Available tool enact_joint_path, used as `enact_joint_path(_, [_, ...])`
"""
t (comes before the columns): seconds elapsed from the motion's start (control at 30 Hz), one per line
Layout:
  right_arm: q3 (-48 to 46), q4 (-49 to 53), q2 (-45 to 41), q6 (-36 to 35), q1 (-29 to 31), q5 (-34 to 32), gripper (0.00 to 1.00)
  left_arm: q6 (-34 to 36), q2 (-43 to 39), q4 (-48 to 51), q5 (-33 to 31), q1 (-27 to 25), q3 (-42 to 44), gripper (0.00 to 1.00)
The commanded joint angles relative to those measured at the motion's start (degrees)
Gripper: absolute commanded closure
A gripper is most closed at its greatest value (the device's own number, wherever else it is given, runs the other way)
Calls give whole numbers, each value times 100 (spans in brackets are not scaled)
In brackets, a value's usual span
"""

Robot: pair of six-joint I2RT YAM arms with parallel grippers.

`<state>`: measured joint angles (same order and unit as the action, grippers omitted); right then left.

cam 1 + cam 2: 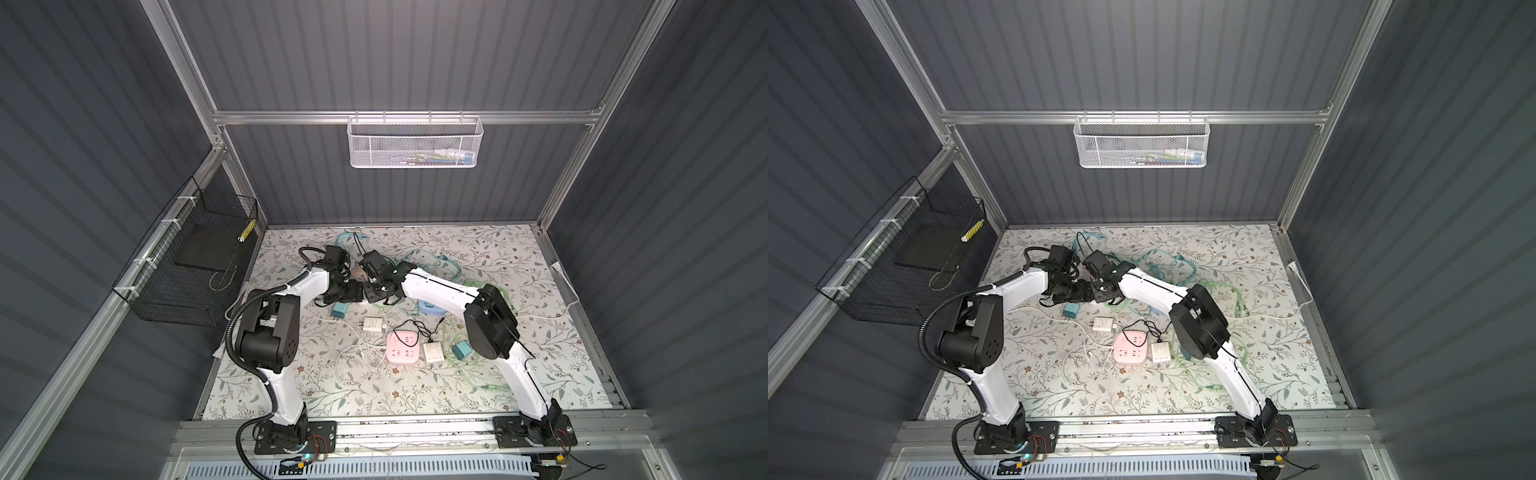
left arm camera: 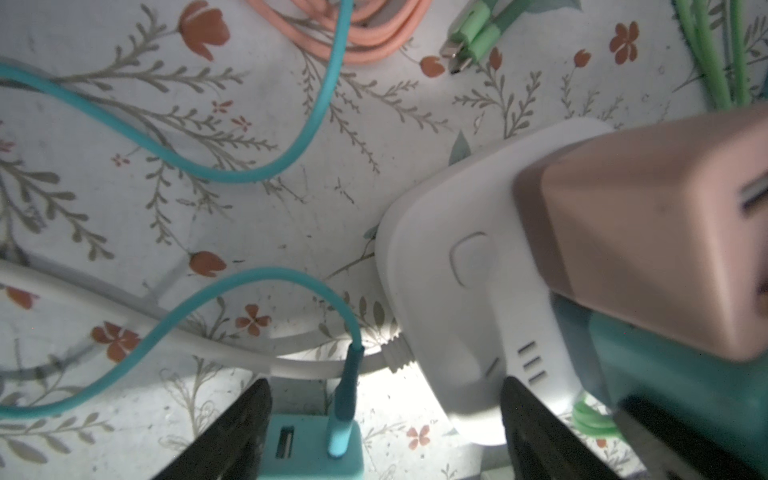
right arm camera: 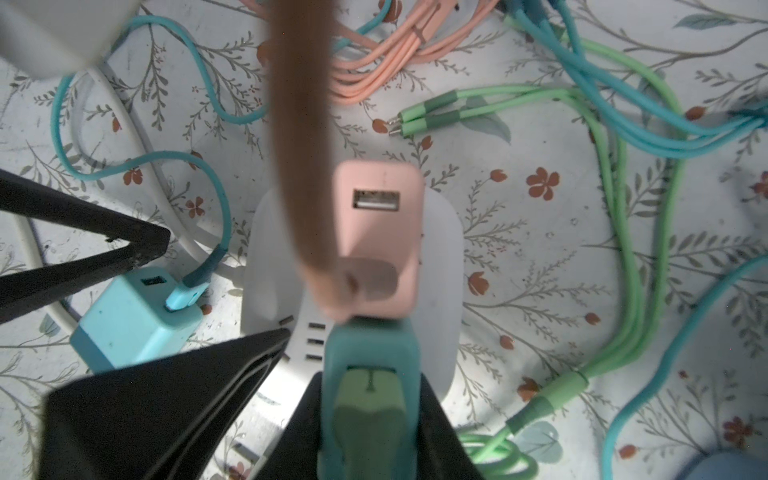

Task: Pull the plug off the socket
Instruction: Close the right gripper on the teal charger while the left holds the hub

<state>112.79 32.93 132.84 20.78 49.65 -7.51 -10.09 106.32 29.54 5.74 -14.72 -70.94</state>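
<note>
Right gripper pinching teal plug; plug upright on white socket, long axis square to socket face, pink plug touching one side. Left gripper spread, straddling socket corner and teal charger.

Off-task clutter: flowered table cover under everything. White mesh basket hung on the back rail, contents too small to tell. Black wire basket was on the left wall, with a dark flat pad inside. Mid-table sat a pink power strip, a white adapter just beside it, and a second white adapter near its far end. Blue power strip was partly hidden. Green cables looped loose, and a salmon cable bundle lay near them.
</note>
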Motion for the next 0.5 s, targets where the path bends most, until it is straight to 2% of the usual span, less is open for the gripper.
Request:
enact_joint_path(0.0, [-27, -97, -461, -20, 47, 53, 96, 90, 274, 316, -354, -40, 19, 14])
enact_joint_path(0.47, [-210, -218, -543, 5, 13, 98, 98, 139, 322, 341, -332, -45, 32, 15])
